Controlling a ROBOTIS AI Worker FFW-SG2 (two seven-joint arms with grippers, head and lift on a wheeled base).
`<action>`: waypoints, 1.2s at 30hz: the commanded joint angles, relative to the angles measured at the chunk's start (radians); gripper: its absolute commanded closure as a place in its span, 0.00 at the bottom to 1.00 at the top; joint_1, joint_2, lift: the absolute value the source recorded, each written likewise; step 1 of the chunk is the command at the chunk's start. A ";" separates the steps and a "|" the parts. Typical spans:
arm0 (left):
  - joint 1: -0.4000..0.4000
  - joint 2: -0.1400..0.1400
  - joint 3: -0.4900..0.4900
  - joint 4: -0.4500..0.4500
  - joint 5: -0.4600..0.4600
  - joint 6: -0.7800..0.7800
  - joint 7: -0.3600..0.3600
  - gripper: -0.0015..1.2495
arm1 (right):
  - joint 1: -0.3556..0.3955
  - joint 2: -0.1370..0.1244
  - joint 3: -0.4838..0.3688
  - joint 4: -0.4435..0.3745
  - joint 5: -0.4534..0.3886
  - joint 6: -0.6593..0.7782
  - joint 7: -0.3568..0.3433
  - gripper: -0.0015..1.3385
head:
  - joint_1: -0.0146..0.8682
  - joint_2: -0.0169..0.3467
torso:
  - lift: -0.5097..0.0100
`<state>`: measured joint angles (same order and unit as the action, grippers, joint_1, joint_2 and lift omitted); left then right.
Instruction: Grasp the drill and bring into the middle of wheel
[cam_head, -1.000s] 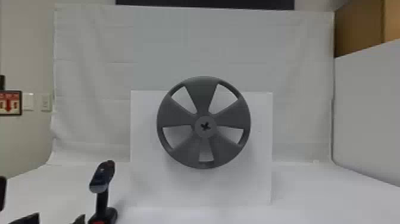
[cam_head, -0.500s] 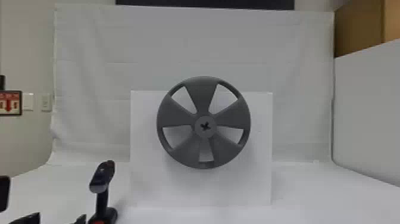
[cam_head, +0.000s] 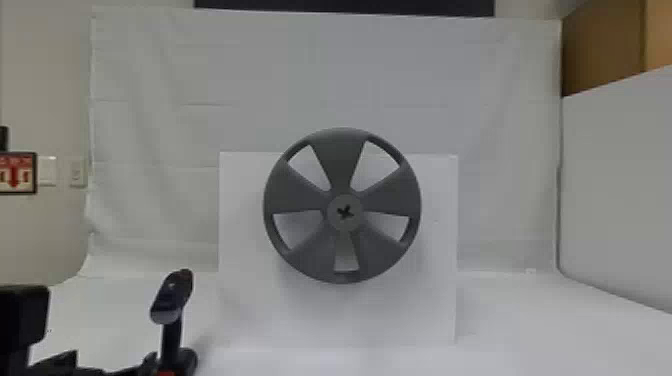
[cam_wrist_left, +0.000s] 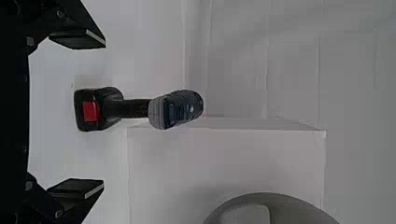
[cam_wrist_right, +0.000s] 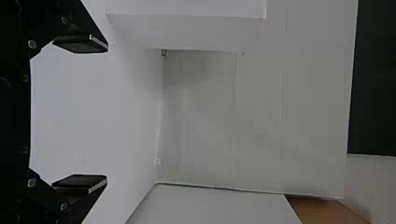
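Observation:
At the lower left of the head view my left gripper (cam_head: 112, 361) is beside the drill (cam_head: 171, 305), on its left. The drill stands upright on the white table, dark blue and black with a red patch at its base. In the left wrist view the left gripper (cam_wrist_left: 103, 113) is open, its two fingers wide apart, and the drill (cam_wrist_left: 133, 108) is in front of the gap, untouched. The grey five-spoke wheel (cam_head: 300, 192), with a cross-shaped mark at its hub, is upright at the centre. My right gripper (cam_wrist_right: 107, 113) stands open over bare white surface.
Behind the wheel is a white box (cam_head: 245, 310), to the right of the drill. A white cloth (cam_head: 165, 100) hangs at the back. On the right rises a pale panel (cam_head: 620, 185), with a brown box (cam_head: 605, 50) above it.
In the head view my left arm and gripper have come slightly farther in, up and to the right, closer to the drill. The drill and wheel have kept their places.

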<state>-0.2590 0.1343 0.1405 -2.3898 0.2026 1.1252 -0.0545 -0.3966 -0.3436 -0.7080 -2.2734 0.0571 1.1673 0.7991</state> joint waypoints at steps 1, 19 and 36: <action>-0.020 -0.009 -0.036 0.011 0.006 0.001 0.044 0.17 | -0.002 0.000 0.007 0.000 0.004 0.002 0.000 0.22 | 0.02 0.05 | 0.20; -0.089 -0.028 -0.160 0.185 0.073 -0.131 0.199 0.17 | -0.008 0.002 0.028 0.000 0.026 0.006 0.000 0.22 | 0.02 0.05 | 0.20; -0.135 -0.036 -0.269 0.377 0.060 -0.298 0.394 0.17 | -0.010 0.000 0.038 0.000 0.032 0.009 0.000 0.22 | 0.02 0.05 | 0.20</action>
<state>-0.3870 0.0989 -0.1073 -2.0574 0.2725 0.8730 0.3140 -0.4065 -0.3436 -0.6716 -2.2734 0.0886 1.1761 0.7994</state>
